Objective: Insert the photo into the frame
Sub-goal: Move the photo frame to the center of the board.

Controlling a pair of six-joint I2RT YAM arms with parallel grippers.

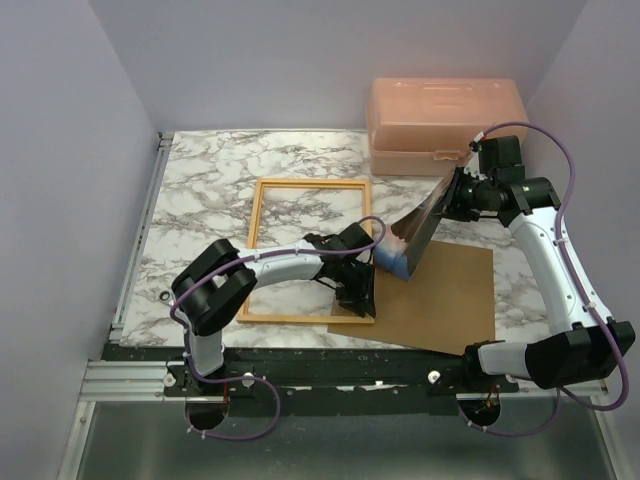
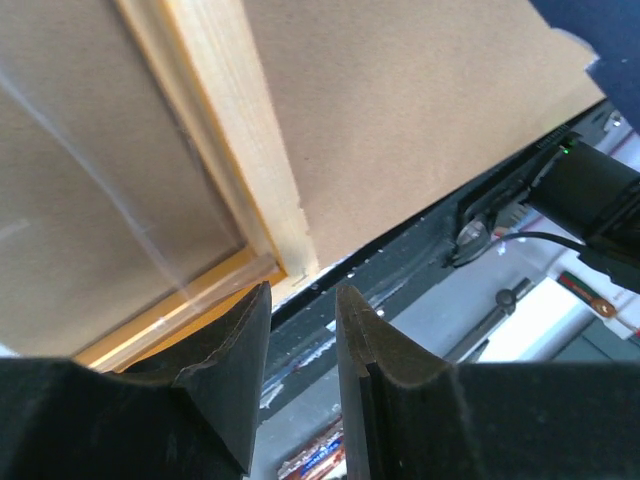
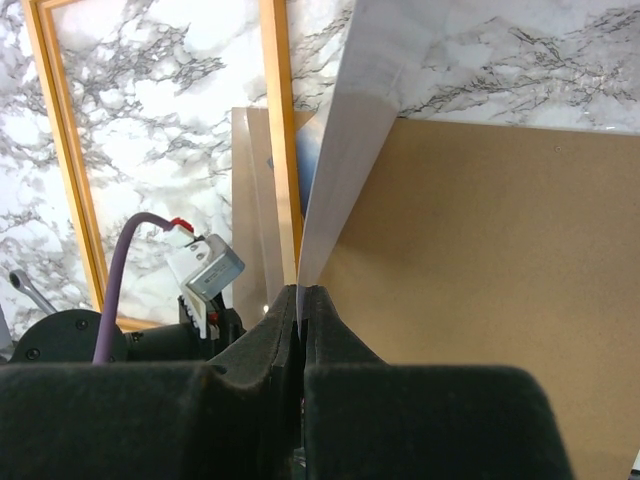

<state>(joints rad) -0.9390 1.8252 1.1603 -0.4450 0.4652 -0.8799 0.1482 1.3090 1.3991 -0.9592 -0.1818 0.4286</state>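
The photo [image 1: 415, 235] stands on edge and tilted, just to the right of the right rail of the orange frame [image 1: 256, 215]. My right gripper [image 1: 452, 200] is shut on its upper right edge. The right wrist view shows the photo's white back [image 3: 350, 130] running up from the pinched fingertips of the right gripper [image 3: 301, 292], with the frame rail [image 3: 278, 120] just to its left. My left gripper [image 1: 360, 295] hovers at the frame's near right corner [image 2: 235, 130]. In the left wrist view the left gripper [image 2: 303, 290] has its jaws apart with nothing between them.
A brown backing board [image 1: 440, 300] lies at the near right, and the frame's near right corner overlaps it. A clear sheet [image 2: 100, 220] lies inside that corner. The pink plastic box [image 1: 445, 125] stands at the back right. The table's dark front rail [image 1: 330, 365] runs just below the left gripper.
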